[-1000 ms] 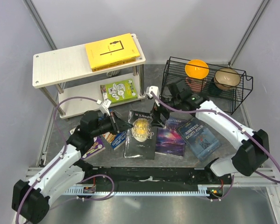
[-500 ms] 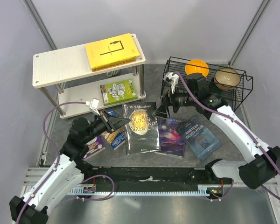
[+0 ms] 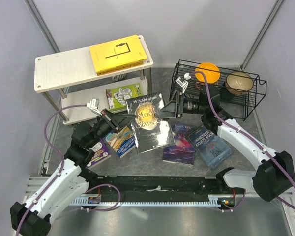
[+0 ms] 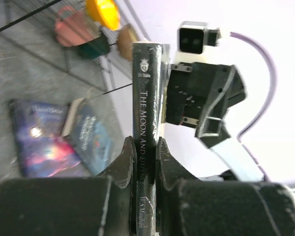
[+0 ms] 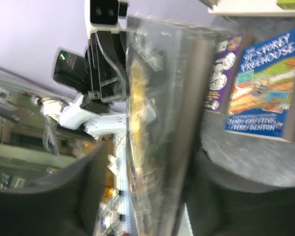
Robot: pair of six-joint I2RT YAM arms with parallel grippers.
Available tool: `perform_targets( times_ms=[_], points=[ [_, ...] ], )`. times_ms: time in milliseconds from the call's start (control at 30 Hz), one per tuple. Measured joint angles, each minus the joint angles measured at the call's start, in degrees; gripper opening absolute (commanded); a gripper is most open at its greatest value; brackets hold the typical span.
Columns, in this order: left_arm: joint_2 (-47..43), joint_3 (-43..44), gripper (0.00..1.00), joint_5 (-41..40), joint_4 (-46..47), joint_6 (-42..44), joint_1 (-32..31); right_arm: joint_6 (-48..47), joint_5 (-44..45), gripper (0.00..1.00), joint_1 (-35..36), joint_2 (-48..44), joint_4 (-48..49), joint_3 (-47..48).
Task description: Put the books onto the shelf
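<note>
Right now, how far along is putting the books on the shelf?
Done: yellow book and green book lie on the shelf. In hand: left fingers clamp the black-and-gold book, right fingers straddle it. Remaining: galaxy book, blue book, treehouse book, purple book.

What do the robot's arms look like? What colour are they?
The left arm and right arm are chunky white tubes with fat black joints. A purple cable loops along each one. The left pincer and right pincer are black, each with a little white camera box by it.
</note>
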Motion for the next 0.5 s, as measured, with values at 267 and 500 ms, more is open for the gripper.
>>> perform_targets(
  times_ms=[267,500],
  points=[
    [1.70,5.51,0.57,2.36,1.42,1.60,0.20,11.06,-2.10,0.00,-1.42,-0.22,11.32,-0.57],
    [1.95,23.65,0.74,6.71,-24.44,31.98,0.02,1.60,-7.65,0.00,-3.67,-0.87,1.40,4.98]
  ],
)
